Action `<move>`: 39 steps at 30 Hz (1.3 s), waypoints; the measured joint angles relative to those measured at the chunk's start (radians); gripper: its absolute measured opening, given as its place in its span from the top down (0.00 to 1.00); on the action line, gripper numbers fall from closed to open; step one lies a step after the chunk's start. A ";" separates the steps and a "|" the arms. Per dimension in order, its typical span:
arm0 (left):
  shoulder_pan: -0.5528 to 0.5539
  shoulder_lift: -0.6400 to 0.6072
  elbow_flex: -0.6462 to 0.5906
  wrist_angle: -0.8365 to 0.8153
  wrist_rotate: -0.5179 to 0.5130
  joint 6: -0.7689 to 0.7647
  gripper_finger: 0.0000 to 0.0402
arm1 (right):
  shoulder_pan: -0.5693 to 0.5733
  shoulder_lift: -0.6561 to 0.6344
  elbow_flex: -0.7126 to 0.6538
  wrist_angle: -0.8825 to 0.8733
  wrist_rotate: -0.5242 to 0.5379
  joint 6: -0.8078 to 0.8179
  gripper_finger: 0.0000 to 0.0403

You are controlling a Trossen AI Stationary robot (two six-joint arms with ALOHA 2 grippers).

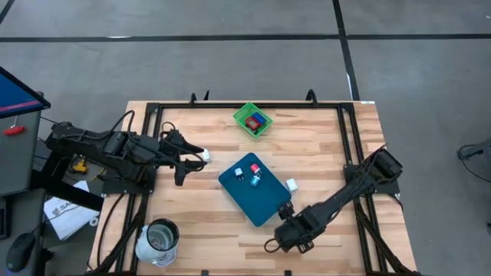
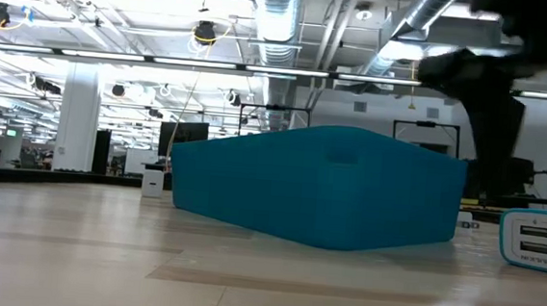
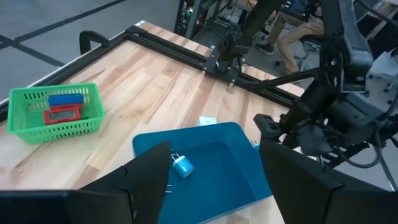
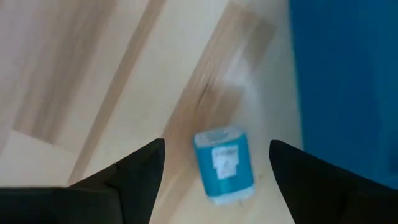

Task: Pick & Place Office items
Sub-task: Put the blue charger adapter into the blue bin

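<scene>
place: industrial lab hall | evidence: exposed ceiling ducts (image 2: 283, 19), strip lights, concrete floor (image 1: 230, 69), framed wooden bench (image 1: 307, 146)

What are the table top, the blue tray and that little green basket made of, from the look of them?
Table top: looks like wood, pale glued strips with visible grain, matte finish. Blue tray: probably moulded plastic, one even teal colour, smooth walls, rounded corners, slight sheen. Green basket: likely plastic too, a bright green open mesh with thin, regular ribs.
</scene>
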 joint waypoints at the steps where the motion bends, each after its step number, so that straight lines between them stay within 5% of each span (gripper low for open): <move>1: 0.000 0.000 0.000 0.000 0.000 -0.004 0.39 | 0.001 0.000 -0.011 -0.002 -0.002 0.003 0.30; 13: 0.000 0.000 0.000 0.009 0.000 -0.025 0.39 | -0.015 0.000 -0.127 0.071 -0.052 0.059 0.33; 21: 0.001 0.000 0.000 0.010 -0.001 -0.027 0.39 | -0.029 -0.007 -0.142 0.116 -0.112 0.083 0.67; 28: 0.001 0.000 0.000 0.010 -0.004 -0.027 0.39 | -0.044 -0.036 -0.120 0.119 -0.187 0.150 0.66; 39: 0.001 0.000 0.001 0.005 -0.008 -0.023 0.39 | -0.067 -0.227 -0.015 0.097 -0.168 0.314 0.66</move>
